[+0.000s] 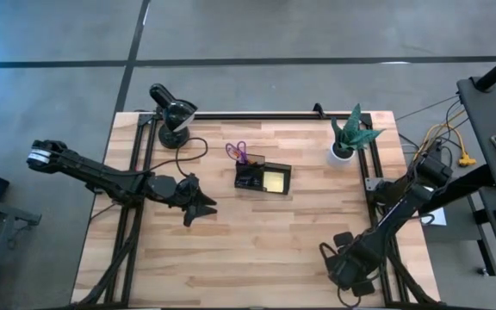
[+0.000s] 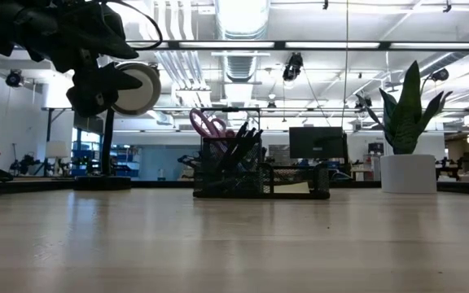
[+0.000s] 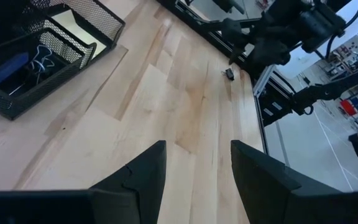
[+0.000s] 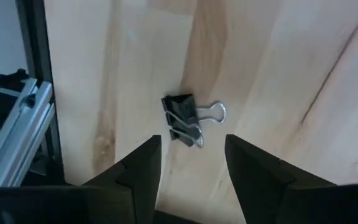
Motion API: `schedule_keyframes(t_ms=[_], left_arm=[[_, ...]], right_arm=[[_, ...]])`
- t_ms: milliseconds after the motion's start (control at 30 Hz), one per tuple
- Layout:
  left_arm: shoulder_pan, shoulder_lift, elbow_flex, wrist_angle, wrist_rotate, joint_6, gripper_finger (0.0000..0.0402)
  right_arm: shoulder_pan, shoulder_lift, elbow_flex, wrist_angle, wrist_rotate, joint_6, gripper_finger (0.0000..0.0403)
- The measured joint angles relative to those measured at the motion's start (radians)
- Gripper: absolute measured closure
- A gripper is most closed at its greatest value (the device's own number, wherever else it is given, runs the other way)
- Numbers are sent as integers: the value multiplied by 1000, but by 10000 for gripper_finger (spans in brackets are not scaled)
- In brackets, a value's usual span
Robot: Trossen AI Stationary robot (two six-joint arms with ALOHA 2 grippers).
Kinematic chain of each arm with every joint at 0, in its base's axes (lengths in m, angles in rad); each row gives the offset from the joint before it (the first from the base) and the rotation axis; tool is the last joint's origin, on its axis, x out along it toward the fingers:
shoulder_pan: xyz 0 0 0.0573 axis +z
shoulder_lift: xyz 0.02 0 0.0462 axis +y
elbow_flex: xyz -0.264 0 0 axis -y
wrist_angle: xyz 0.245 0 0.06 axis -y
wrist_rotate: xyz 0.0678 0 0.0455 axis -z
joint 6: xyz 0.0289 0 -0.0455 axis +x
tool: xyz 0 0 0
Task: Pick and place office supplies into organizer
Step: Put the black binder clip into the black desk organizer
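Right claw (image 4: 188, 163) lines up on the binder clip (image 4: 184, 120)!
Fingers apart, nothing held; lower, pinch, carry to organizer (image 1: 263, 177). Left claw (image 3: 194, 168) waits, spread.

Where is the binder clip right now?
The binder clip lies on the bare table near its right edge, just ahead of the open right gripper, far from the organizer.

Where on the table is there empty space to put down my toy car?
The wide bare wood in front of the organizer, between the left gripper and the right gripper, is free. It is crowded along the back edge: lamp, scissors, plant. A binder clip lies by the right gripper.
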Motion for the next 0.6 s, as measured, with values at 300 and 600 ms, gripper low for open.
schedule_keyframes(t_ms=[300, 600], left_arm=[[1, 0, 0, 0, -3, 0, 240], [1, 0, 0, 0, -6, 0, 240]], right_arm=[[0, 0, -43, 93, -8, 20, 234], [2, 0, -67, 106, -21, 39, 241]])
